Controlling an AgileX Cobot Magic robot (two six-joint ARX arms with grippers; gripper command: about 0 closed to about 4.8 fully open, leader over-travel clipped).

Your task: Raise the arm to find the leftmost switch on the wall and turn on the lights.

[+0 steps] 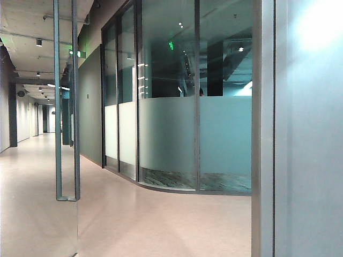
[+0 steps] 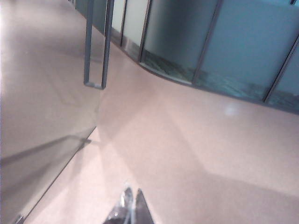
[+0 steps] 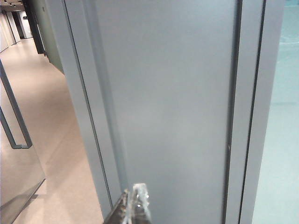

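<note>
While you look down the corridor in the exterior view, you have at far left a glass door with a tall metal pull handle whose long axis runs vertically, ending in a short crossbar near the floor. To its right, the pinkish floor runs back toward a curved glass partition, frosted across its lower half and framed by dark uprights. Further right stands a grey panel with a narrow vertical frame strip along its edge. You will find no switch in any of the three views, so you cannot tell where it sits, which way it points or how its long axis lies.

In the left wrist view, your left gripper shows only as two pointed tips at the edge of the picture, hanging above the floor and aimed toward the door handle and the glass partition. Its jaws lie together, tips nearly touching, holding nothing.

In the right wrist view, your right gripper sits close in front of the grey panel, its tips pointing at that surface. Its jaws are likewise pressed together and empty. The door handle shows off to the side.
</note>
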